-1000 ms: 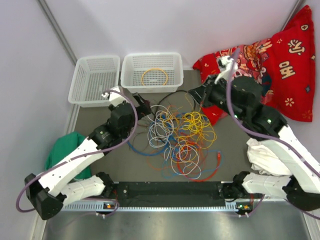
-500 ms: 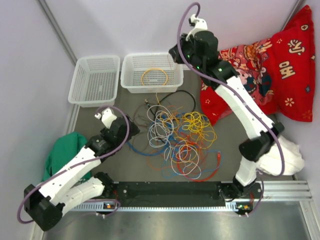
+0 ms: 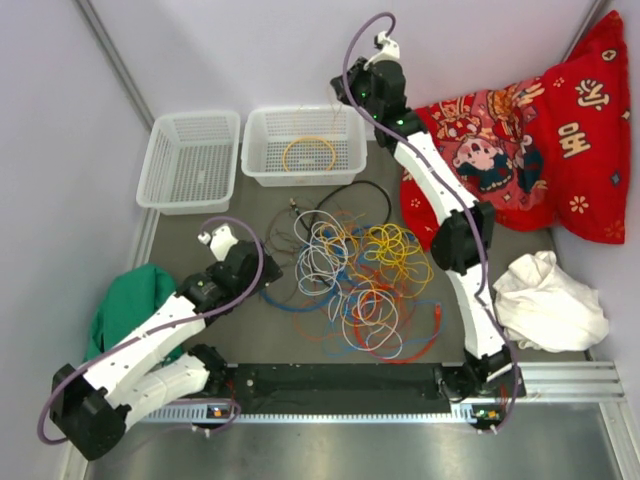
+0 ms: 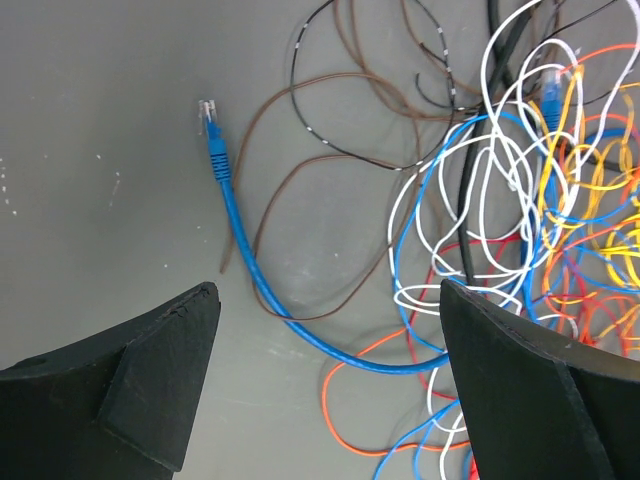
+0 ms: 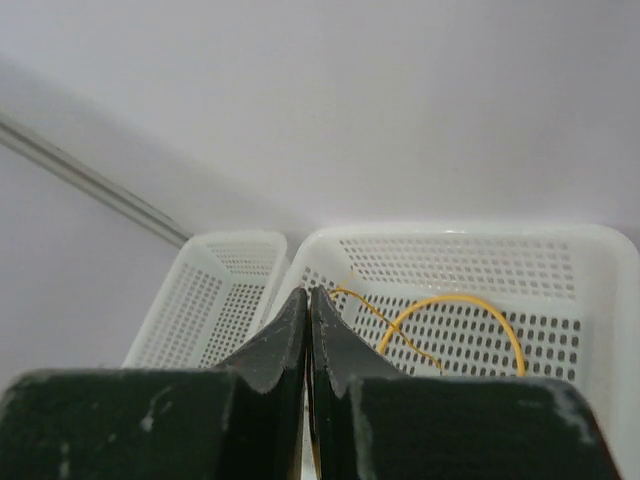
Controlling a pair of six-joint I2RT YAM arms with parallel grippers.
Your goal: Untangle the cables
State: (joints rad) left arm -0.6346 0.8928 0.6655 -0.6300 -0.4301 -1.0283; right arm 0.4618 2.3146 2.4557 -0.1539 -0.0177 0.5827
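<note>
The cables (image 3: 360,270) lie in a tangle of yellow, orange, red, blue, white and black loops on the grey table. My left gripper (image 3: 262,268) is open just left of the tangle. In the left wrist view it (image 4: 330,370) hovers over a blue cable (image 4: 240,250) with a plug end (image 4: 208,110) and an orange cable (image 4: 345,400). My right gripper (image 3: 342,100) is stretched out over the right white basket (image 3: 300,112). In the right wrist view its jaws (image 5: 308,295) are shut on a thin yellow strand (image 5: 365,305) running into the basket. A yellow loop (image 5: 460,300) lies in that basket.
An empty white basket (image 3: 165,160) stands left of the right one. A red patterned cloth (image 3: 540,130) lies at the back right, a white cloth (image 3: 550,300) at the right and a green cloth (image 3: 125,300) at the left edge.
My right arm has swung from the right of the tangle up and out over the right basket. My left gripper has drawn back towards the near left.
</note>
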